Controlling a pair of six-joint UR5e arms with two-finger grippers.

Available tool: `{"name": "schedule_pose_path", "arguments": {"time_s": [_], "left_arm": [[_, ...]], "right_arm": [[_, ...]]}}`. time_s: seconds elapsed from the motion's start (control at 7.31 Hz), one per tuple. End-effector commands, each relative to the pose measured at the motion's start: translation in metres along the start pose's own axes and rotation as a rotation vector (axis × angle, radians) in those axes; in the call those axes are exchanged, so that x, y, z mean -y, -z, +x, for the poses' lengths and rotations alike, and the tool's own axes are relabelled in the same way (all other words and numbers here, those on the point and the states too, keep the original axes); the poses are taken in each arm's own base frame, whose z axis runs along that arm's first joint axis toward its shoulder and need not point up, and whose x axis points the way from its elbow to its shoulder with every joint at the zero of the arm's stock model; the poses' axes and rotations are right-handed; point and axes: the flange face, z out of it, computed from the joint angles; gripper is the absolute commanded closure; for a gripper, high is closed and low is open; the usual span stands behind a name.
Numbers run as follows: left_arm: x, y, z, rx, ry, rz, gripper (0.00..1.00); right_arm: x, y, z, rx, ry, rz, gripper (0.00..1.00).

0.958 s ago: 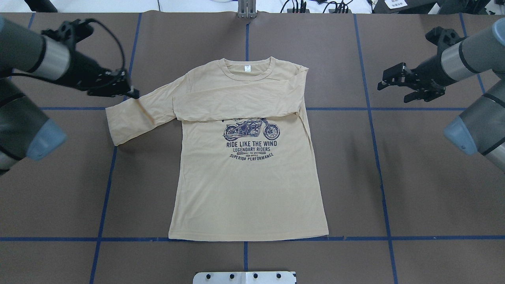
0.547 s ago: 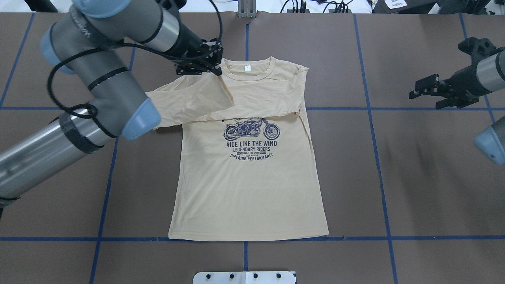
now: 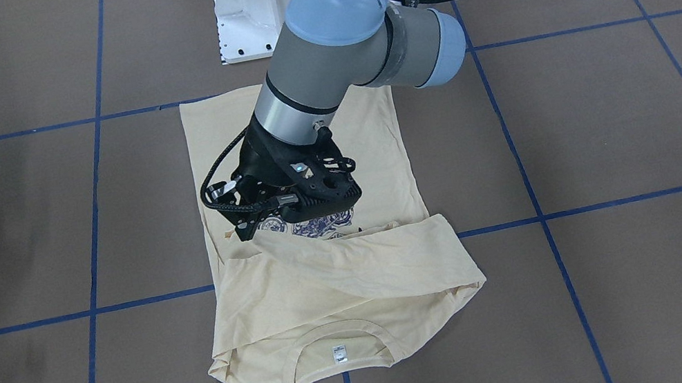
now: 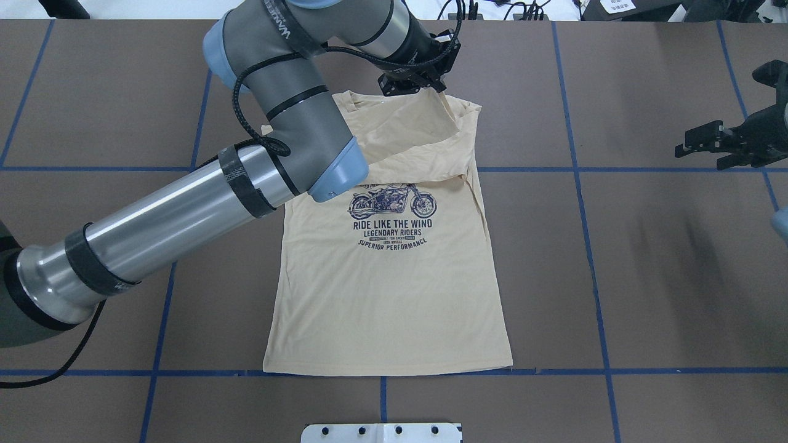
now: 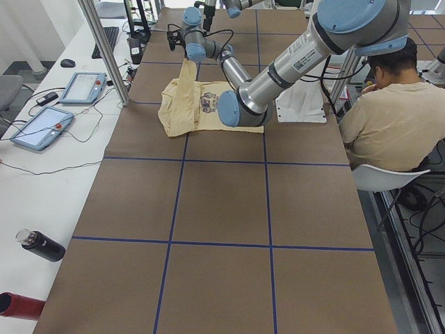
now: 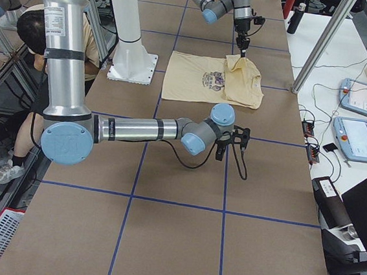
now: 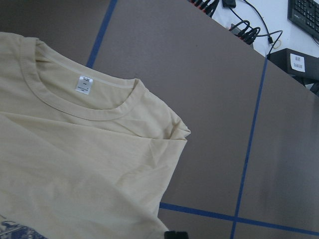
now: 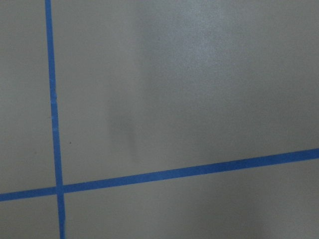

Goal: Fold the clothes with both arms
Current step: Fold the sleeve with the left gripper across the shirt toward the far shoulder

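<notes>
Nearest the robot, the T-shirt (image 4: pixel 388 295) lay with its hem flat and square on the bench (image 4: pixel 646 277). The motorcycle print (image 4: pixel 392 215) was uncovered, so we judged the body needed no touching. Just past the print, the other sleeve (image 4: pixel 440 163) lay folded across the chest.

And there was the action! At the far end, the left claw (image 4: pixel 434 88) was clamped on the cuff end of the sleeve (image 4: pixel 412 123), holding it up off the cloth just over the collar (image 7: pixel 99 112).

We took the step in hand to be laying this sleeve across the chest, over the other one. To do it well, we reckoned the claw should draw the sleeve out straight. It should then come down low before letting go, so the cuff couldn't flop back. The cuff needed to land inside the shirt's side edge, not hanging past it. The shoulder beyond the neck label (image 7: pixel 84 84) looked smooth, so a gentle pull seemed wiser than a hard one.

As for pose, the left arm (image 4: pixel 172 215) came in from the near left and ran on a slant to the shirt. It was bent over the chest, the wrist reaching on, claw pointing down at the far edge.

The right claw (image 4: pixel 708 149) hung well apart over bare bench, fingers spread, holding nothing.
</notes>
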Motion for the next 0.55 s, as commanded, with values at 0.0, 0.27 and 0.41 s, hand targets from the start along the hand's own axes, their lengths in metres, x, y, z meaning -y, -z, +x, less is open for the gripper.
{"name": "schedule_pose_path", "arguments": {"time_s": [0.0, 0.27, 0.41], "left_arm": [[-0.007, -0.038, 0.018, -0.020, 0.003, 0.061, 1.00], [-0.031, -0.063, 0.017, -0.027, 0.007, 0.101, 1.00], [-0.043, -0.074, 0.016, -0.049, 0.046, 0.098, 1.00]], "right_arm": [[-0.001, 0.000, 0.003, -0.003, -0.001, -0.001, 0.01], [-0.001, -0.003, 0.005, -0.007, -0.004, -0.005, 0.01], [-0.001, -0.004, 0.008, -0.010, -0.008, -0.009, 0.01]]}}
